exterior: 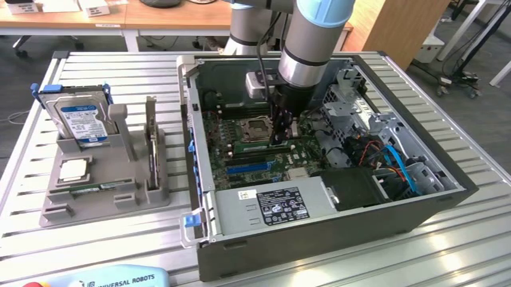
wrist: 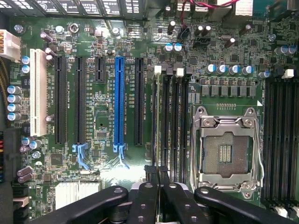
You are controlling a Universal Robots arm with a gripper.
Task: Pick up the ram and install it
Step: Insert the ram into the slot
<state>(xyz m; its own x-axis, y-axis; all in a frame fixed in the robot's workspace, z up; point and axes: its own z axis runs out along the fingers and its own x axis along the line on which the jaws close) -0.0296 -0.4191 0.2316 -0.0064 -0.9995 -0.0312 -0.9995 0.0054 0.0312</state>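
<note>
My gripper [exterior: 279, 136] reaches down inside the open computer case [exterior: 447, 197], low over the motherboard [exterior: 255, 158] just beside the processor socket [exterior: 254, 127]. In the wrist view its black fingertips [wrist: 152, 173] are shut together, with the gripper [wrist: 158, 173] over the end of the memory slot nearest the blue slot [wrist: 119, 100]. A thin dark strip, the ram [wrist: 155, 121] seen edge-on, runs along that slot from between the fingertips to a white clip [wrist: 158, 70]. Whether it is fully seated I cannot tell.
A grey fixture [exterior: 104, 200] stands at the exterior view's left of the case. It holds a blue-labelled hard drive [exterior: 80, 119], a square silver processor [exterior: 73, 170] and another green stick [exterior: 86, 190]. Cables [exterior: 395, 164] and the power supply [exterior: 276, 206] crowd the case.
</note>
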